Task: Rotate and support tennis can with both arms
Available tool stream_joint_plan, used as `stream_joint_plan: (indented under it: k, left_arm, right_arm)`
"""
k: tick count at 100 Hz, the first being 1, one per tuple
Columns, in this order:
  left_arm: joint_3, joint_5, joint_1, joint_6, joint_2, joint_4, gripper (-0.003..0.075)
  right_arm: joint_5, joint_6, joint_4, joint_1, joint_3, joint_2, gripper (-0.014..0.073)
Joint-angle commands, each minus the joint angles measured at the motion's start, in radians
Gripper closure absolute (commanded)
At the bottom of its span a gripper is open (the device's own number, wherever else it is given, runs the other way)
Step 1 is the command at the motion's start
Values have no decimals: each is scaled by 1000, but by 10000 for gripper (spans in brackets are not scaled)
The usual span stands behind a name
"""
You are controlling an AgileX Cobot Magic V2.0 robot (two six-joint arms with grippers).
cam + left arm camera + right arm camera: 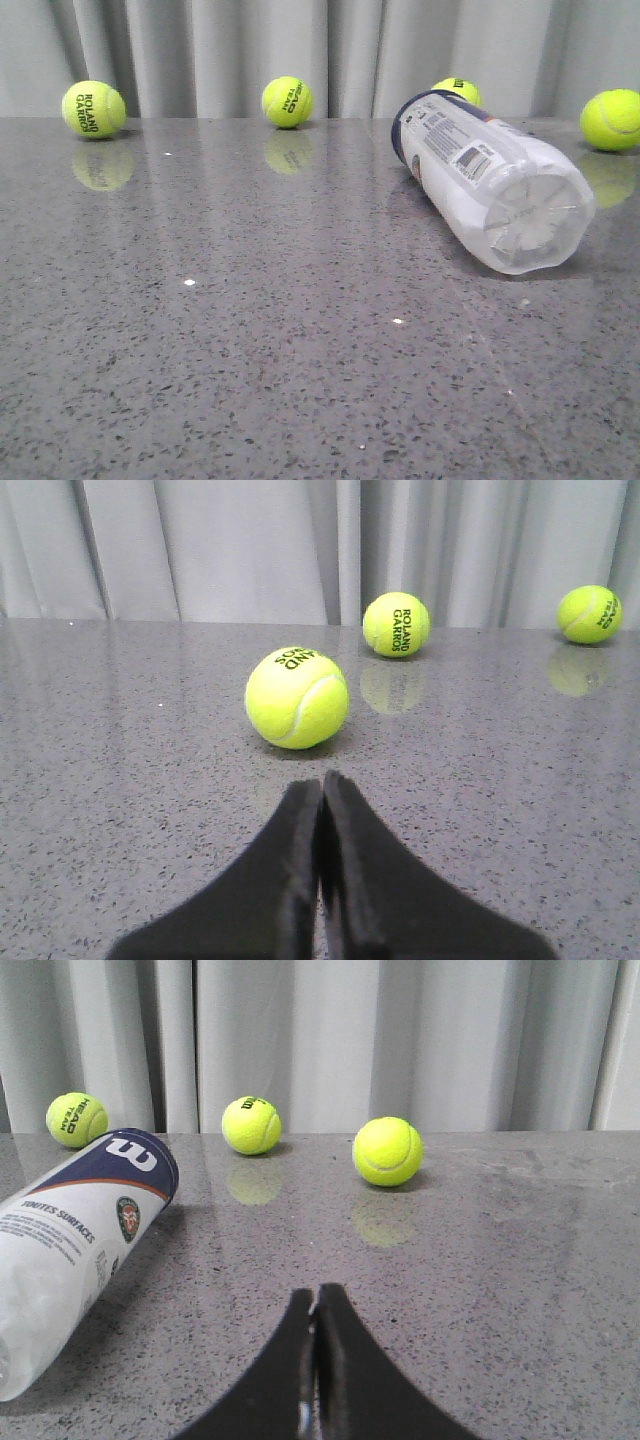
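The tennis can [485, 175] lies on its side at the right of the grey stone table, its clear bottom end toward the camera and its navy rim toward the curtain. It also shows in the right wrist view [75, 1235], with the navy swoosh and round emblem up. My right gripper [316, 1292] is shut and empty, low over the table, apart from the can. My left gripper [321, 780] is shut and empty, just short of a yellow-green tennis ball [297, 697]. Neither gripper shows in the front view.
Several tennis balls stand along the back by the grey curtain: one at far left [93, 109], one in the middle [287, 101], one behind the can [457, 91], one at far right [611, 119]. The table [250, 350] is speckled grey stone.
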Motion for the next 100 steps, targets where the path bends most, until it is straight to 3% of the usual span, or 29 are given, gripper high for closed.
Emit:
stream_joint_plan:
  k: [1, 57, 100]
  left_arm:
    - [45, -75, -7, -10, -33, -7, 740]
    - [45, -75, -7, -10, -33, -7, 740]
    - [45, -75, -7, -10, -33, -7, 740]
  right_arm:
    - [-76, -3, -4, -5, -19, -29, 662]
    - [-76, -3, -5, -5, -19, -29, 662]
    - [-185, -3, -5, -5, -25, -29, 660]
